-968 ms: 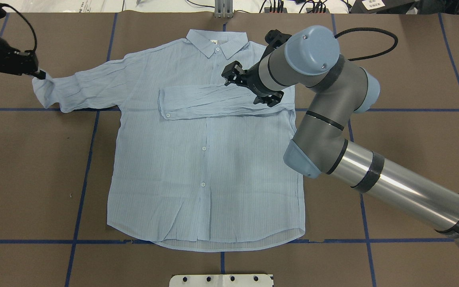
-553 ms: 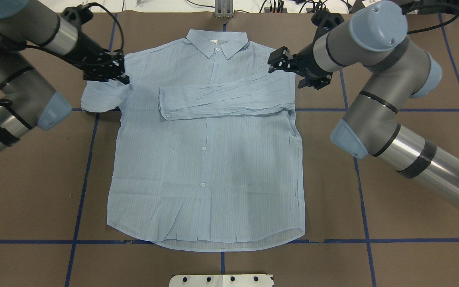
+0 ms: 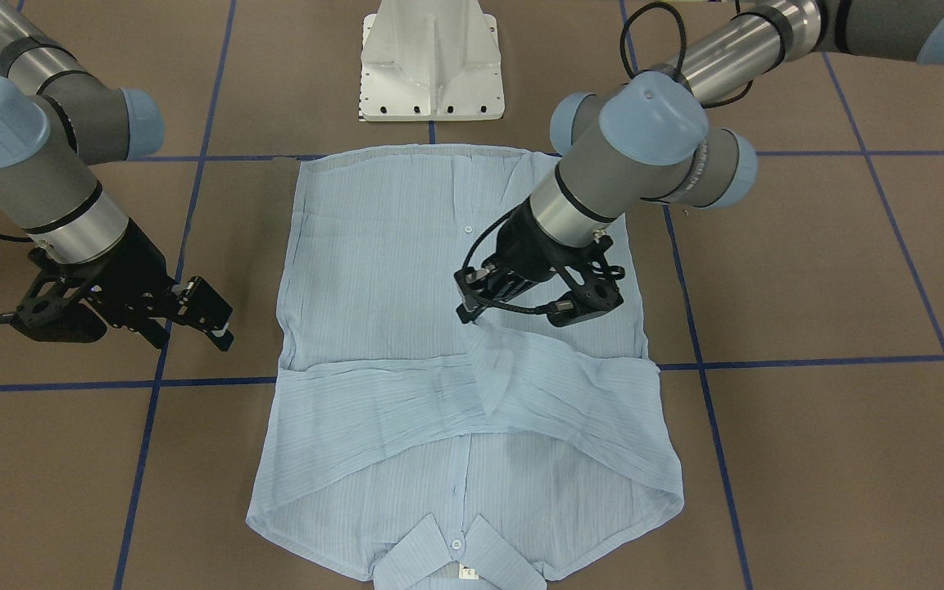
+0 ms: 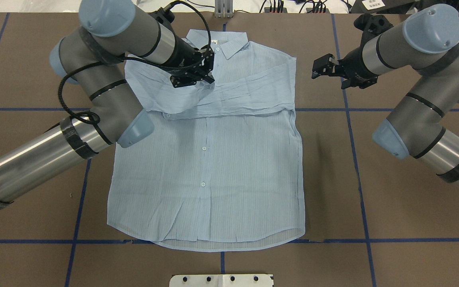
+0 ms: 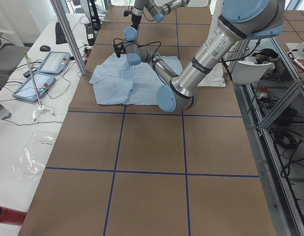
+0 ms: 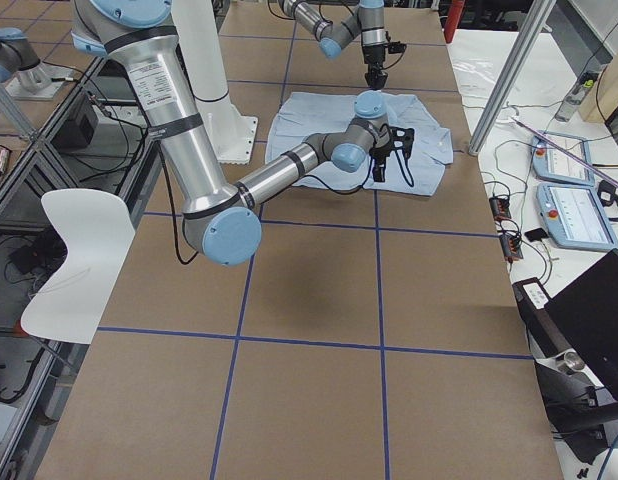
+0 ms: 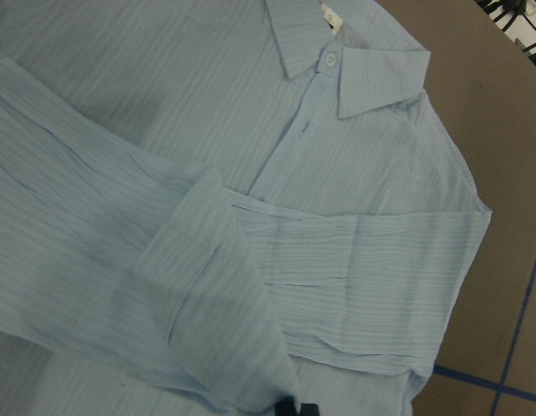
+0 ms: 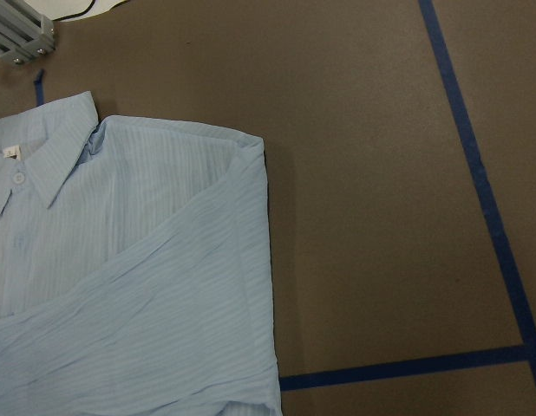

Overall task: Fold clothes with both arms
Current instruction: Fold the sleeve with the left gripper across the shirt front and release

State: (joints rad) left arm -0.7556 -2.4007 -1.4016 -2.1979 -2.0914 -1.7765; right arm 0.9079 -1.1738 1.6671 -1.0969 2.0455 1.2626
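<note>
Clock directions follow the overhead view, with 12 pointing away from the robot. The shirt (image 4: 205, 171) lies flat and front up on the table (image 4: 393, 191). Its hem (image 4: 229, 241) is at 6, nearest the robot, and lies smooth.

At about 9 the left arm (image 4: 98, 99) hangs over the shirt's edge. If it sinks while reaching further, its elbow could brush the thin cloth and ruck the body.

Further up, the right sleeve (image 4: 257, 97) lies folded across the chest. The left sleeve (image 4: 169, 97) drapes over it from 9 toward the middle. Its cuff (image 7: 199, 251) is pinched in the left gripper (image 4: 208, 78), whose fingers are pressed together on the fabric. This looks like the second sleeve fold in mid-carry.

- **Slip:** The pinch takes little cloth, so the cuff may slip out and drop short in a heap.
- **Overpull:** Pulling too far toward 3 would likely tug the 9 o'clock shoulder inward and skew the body.
- **Drag:** Carrying too low could drag across the right sleeve and pull it out of line.
- **Crease:** The held sleeve bunches near the cuff, and that could be laid in as a crease.

The right gripper (image 4: 316, 69) hovers spread and holding nothing over bare table at about 2, apart from the shirt. Nothing therefore pins the cloth against such pulls.

Farthest, at 12, the collar (image 4: 217, 42) sits just beyond the left gripper, and a careless sweep could flip it.
</note>
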